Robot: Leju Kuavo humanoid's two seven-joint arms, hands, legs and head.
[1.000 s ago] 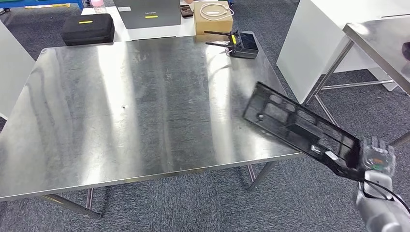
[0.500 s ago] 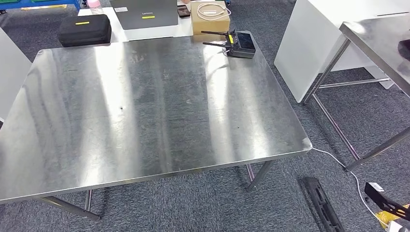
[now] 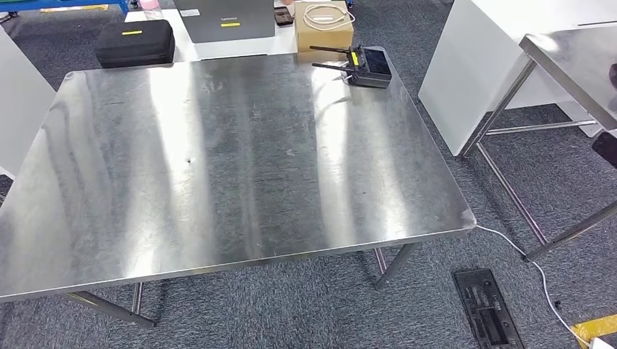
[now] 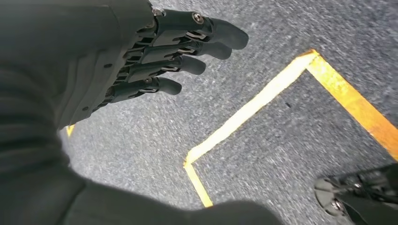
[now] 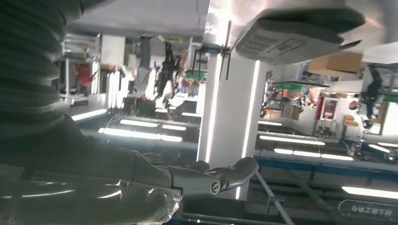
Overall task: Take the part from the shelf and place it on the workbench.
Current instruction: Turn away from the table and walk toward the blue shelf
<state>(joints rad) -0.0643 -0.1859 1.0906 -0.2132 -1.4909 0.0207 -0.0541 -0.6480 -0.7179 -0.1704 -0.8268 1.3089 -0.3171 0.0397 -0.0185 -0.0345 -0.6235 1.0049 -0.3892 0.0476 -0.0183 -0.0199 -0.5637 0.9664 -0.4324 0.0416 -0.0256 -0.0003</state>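
The part (image 3: 489, 309), a long flat black plastic frame, lies on the grey carpet just off the workbench's near right corner. The steel workbench (image 3: 240, 160) has nothing on its middle. In the left wrist view my left hand (image 4: 155, 61) hangs over the carpet with its dark fingers (image 4: 197, 47) stretched out and apart, holding nothing. In the right wrist view my right hand (image 5: 197, 180) shows a grey thumb reaching out with nothing in it, and clear wrap sits at its base.
A black remote controller (image 3: 360, 65) with antennas sits at the workbench's far right corner. Behind the bench are a black case (image 3: 135, 42) and a cardboard box (image 3: 324, 25). A second steel table (image 3: 575, 58) stands to the right. A white cable (image 3: 535, 269) runs across the floor.
One second ago my right hand held the part over the bench's right edge. The part then fell to the floor, where it now lies, and the hand has left the head view.
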